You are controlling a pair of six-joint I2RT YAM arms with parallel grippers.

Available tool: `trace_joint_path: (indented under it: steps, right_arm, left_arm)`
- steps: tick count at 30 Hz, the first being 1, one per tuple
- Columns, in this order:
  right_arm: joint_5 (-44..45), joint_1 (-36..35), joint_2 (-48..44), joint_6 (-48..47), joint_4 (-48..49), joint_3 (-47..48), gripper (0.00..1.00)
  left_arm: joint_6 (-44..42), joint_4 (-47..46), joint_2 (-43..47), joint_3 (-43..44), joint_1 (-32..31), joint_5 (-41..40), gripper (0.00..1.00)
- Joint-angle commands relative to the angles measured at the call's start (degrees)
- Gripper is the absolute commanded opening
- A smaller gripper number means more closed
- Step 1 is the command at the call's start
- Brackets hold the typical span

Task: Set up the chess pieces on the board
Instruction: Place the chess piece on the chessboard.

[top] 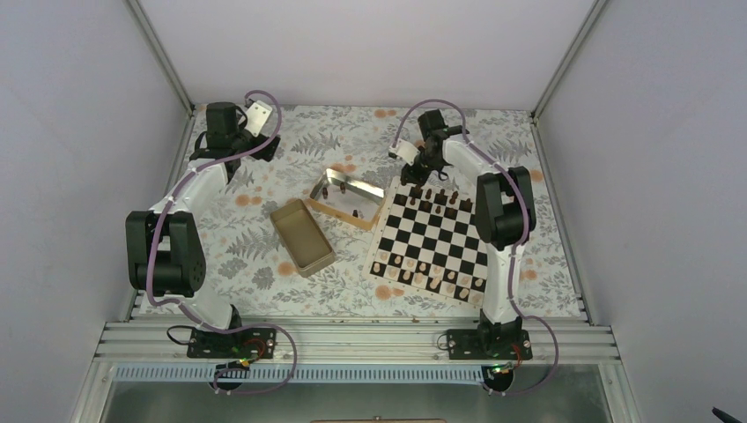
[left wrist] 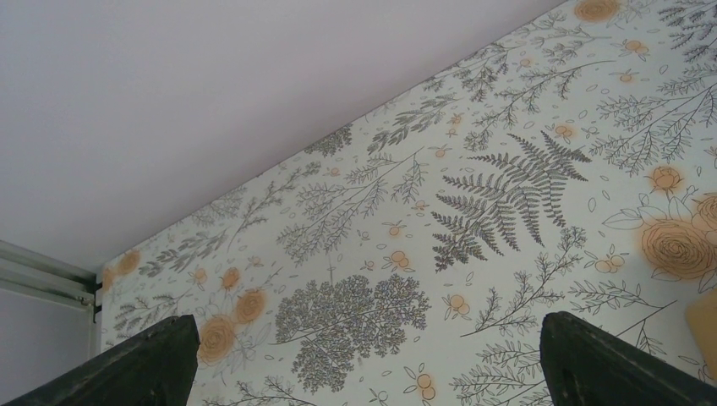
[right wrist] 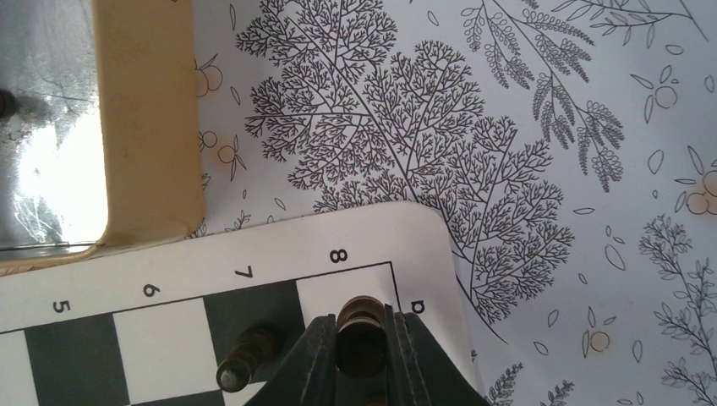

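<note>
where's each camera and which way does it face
Top external: above, behind the bases, looking down on both arms and the board.
Left wrist: faces floral table; open left end effector shows.
Right wrist: down at the board's corner; right end effector grips a chess piece.
Shared: top and right wrist show the board.

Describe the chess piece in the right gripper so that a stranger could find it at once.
Find the board, then its corner marked 8, beside the golden tin. At that white corner square is a dark brown piece, the only one clamped by the right gripper; its dark neighbour stands free.
</note>
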State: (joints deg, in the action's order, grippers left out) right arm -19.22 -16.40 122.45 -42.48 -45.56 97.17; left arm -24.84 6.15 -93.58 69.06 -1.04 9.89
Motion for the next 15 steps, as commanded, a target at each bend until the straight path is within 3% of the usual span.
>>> trace_joint_path:
  steps: [1, 15]
  right_arm:
    - [-0.81, 0.32, 2.35, -0.85, -0.94, 1.90, 0.15]
    - [-0.63, 0.27, 4.88, -1.54, -2.29, 3.38, 0.15]
  left_arm:
    - [0.50, 0.19, 1.44, 0.95, -0.12, 0.92, 1.00]
    - [0.41, 0.22, 1.23, 1.08, -0.06, 0.82, 1.00]
